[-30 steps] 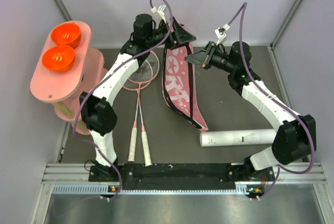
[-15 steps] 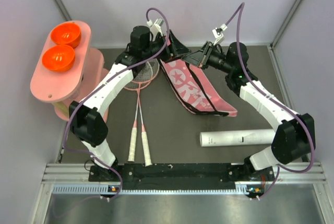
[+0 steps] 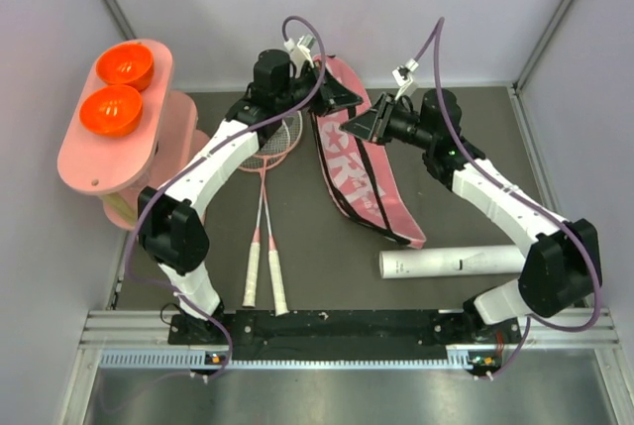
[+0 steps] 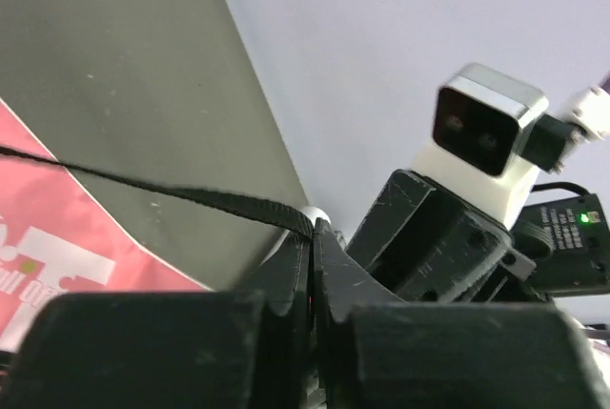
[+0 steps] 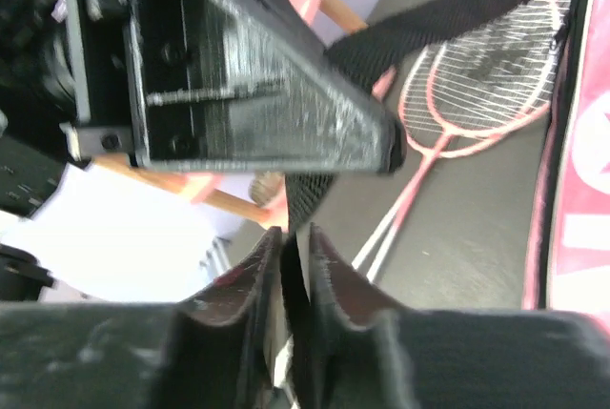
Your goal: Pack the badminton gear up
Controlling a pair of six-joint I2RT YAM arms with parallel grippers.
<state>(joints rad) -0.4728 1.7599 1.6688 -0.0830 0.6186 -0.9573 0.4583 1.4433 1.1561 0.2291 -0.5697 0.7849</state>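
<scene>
The pink bag (image 3: 349, 162) lettered "SPORT" lies slanted at mid-table, its black strap (image 4: 191, 197) pulled up at the far end. My left gripper (image 3: 333, 98) is over the bag's top end, and its jaws (image 4: 313, 228) are shut on the strap. My right gripper (image 3: 369, 126) is close beside it; its jaws (image 5: 295, 237) stand slightly open with the strap (image 5: 307, 194) running loosely between them. Two pink-framed rackets (image 3: 265, 197) lie side by side left of the bag, white handles towards the arms. The white tube (image 3: 451, 262) lies at the near right. No shuttlecocks show.
A pink oval stand (image 3: 99, 162) with two orange bowls (image 3: 111, 108) rises at the left edge. Walls close the table at the back and on both sides. The rackets' heads (image 5: 477, 85) lie just under the left arm.
My left gripper has shut on the strap and my right gripper's jaws have parted. The bag's near end swung right, then part of the way back.
</scene>
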